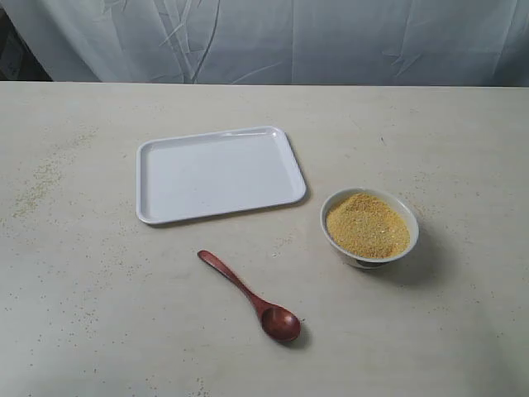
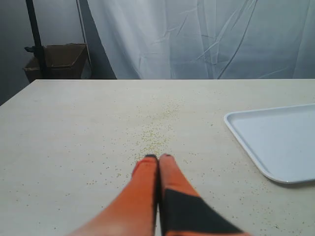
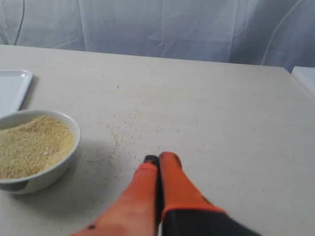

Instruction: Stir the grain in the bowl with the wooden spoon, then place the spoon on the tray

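Exterior view: pale, wood-grain desk (image 1: 99,314) with a creased white cloth backdrop (image 1: 331,37) behind it.

Flat white rectangular plastic tray (image 1: 219,174) with rounded corners and a low raised rim lies left of centre, slightly skewed. Its surface is bare.

Small round white bowl (image 1: 364,258) on a narrow foot stands upright to the right of the tray, near its right front corner but apart from it. It holds fine golden-yellow grain (image 1: 368,225), filled close to the rim in a sandy, uneven heap.

Dark reddish-brown glossy wooden spoon (image 1: 248,295) lies flat on the desk in front of the tray, touching neither tray nor bowl. The slim handle points back and left toward the tray's front edge. The oval head is at the near right end, hollow side up.

Loose yellow granules (image 1: 41,178) are scattered over the desk, densest on the far left.

Left wrist view: left end effector (image 2: 158,158), orange fingers with a black patch, tips pressed together with nothing between them, well above bare desk. More stray granules lie ahead of the tips. A corner of the tray (image 2: 275,142) is off to one side, well apart. A brown cardboard box (image 2: 59,59) and a black pole (image 2: 35,39) stand beyond the desk edge.

Right wrist view: right end effector (image 3: 158,158), same orange fingers, tips together and holding nothing, over open desk. The bowl (image 3: 59,169) with its grain (image 3: 29,145) sits near but not touching. A tray corner (image 3: 10,88) shows beyond the bowl.
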Controlling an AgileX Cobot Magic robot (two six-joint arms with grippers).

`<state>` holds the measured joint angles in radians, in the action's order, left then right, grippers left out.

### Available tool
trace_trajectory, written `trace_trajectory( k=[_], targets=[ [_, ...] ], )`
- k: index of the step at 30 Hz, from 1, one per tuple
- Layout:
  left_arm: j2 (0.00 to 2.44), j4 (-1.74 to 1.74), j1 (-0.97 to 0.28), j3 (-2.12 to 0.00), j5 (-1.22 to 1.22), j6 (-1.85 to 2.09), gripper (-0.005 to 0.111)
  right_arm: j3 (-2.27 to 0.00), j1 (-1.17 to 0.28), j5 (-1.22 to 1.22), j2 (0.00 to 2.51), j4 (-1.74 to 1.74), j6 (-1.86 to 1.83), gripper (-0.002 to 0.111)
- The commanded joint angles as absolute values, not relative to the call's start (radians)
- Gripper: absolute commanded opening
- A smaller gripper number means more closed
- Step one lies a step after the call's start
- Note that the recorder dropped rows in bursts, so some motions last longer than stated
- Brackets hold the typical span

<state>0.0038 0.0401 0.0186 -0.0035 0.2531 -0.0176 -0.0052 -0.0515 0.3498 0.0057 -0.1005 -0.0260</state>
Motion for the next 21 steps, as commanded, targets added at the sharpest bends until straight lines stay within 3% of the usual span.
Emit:
trace_trajectory(
  k=[1,10,21],
  targets=[
    [0.000,0.042,0.022,0.000,0.239,-0.018,0.000,0.000,-0.046,0.172,0.000,-0.106,-0.026,-0.001],
    [0.000,0.042,0.022,0.000,0.239,-0.018,0.000,0.000,-0.046,-0.231,0.000,-0.107,-0.028,-0.001],
    [0.000,0.042,0.022,0.000,0.239,-0.018,0.000,0.000,-0.046,-0.273,0.000,-0.051,-0.046,-0.001]
  ],
)
